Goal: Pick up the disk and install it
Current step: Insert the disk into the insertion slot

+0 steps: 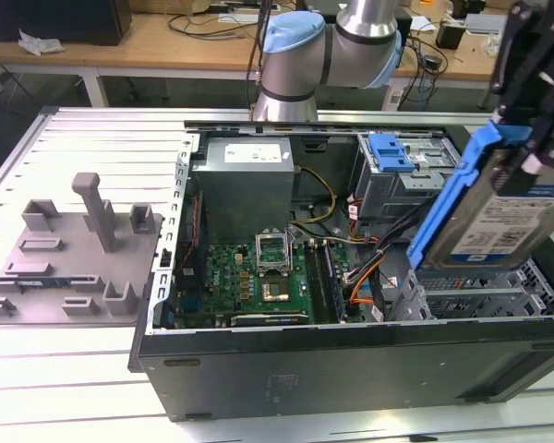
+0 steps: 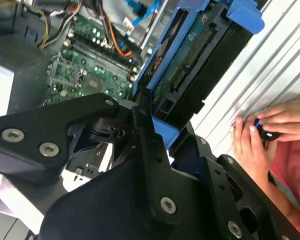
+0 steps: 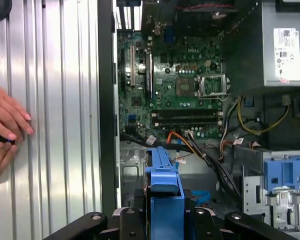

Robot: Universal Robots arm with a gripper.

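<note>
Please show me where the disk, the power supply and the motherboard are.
disk point(image 1: 515, 221), exterior view, on its label.
power supply point(image 1: 245, 198), exterior view, on its grey side.
motherboard point(image 1: 222, 277), exterior view, on its green surface.

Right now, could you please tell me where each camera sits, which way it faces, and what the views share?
Exterior view: off the arm, looking down into the open computer case; the arm and the gripper holding the disk show.
Second wrist view: on the arm, looking along the gripper's black links past the disk to the motherboard.
First wrist view: on the arm, looking down over the disk's blue bracket into the case.
Shared: both wrist views catch a person's hands over the ribbed table.
</note>
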